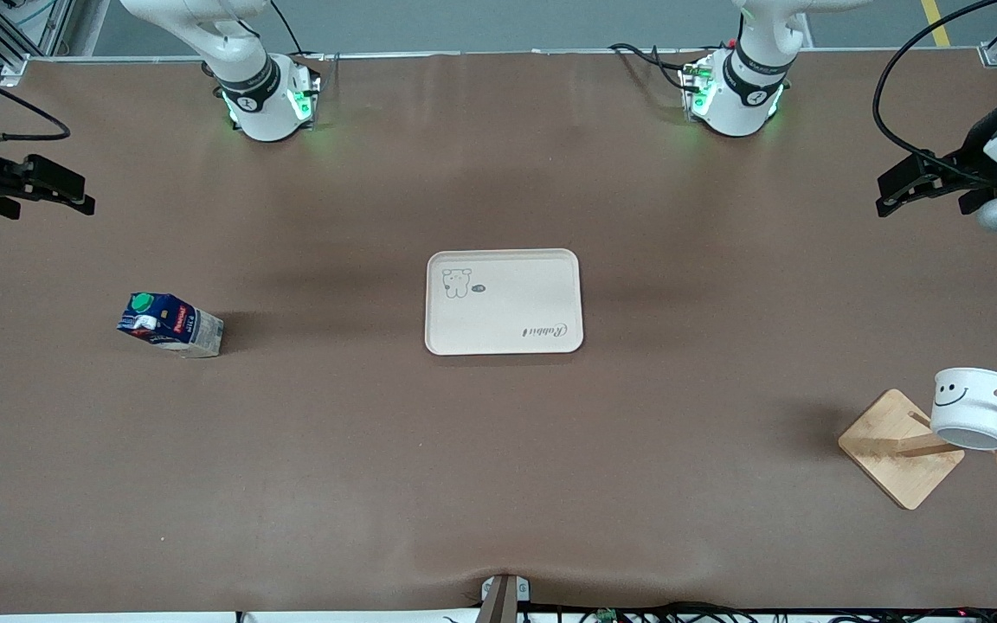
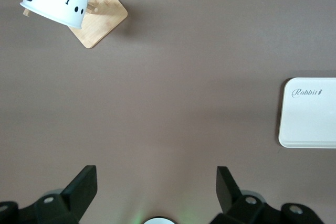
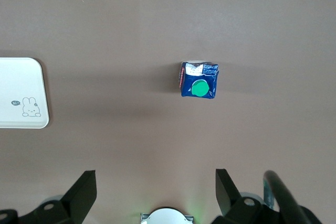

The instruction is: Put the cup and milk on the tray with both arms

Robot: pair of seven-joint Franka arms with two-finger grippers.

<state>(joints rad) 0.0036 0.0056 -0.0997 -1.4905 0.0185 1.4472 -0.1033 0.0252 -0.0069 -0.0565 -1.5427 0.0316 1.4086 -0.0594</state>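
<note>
Right, I see both grippers spread empty: right gripper (image 1: 74, 195) nearer the milk carton (image 1: 171, 324), left gripper (image 1: 897, 192) nearer the probably rack-hung mug (image 1: 973, 408)

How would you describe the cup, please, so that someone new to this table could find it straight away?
Start at the cream tray in the middle of the brown table, then go toward the left arm's end, nearer the front camera. There a wooden rack with pegs carries the cup, hung tilted. It is the only white mug, with a black smiley face and black handle.
</note>
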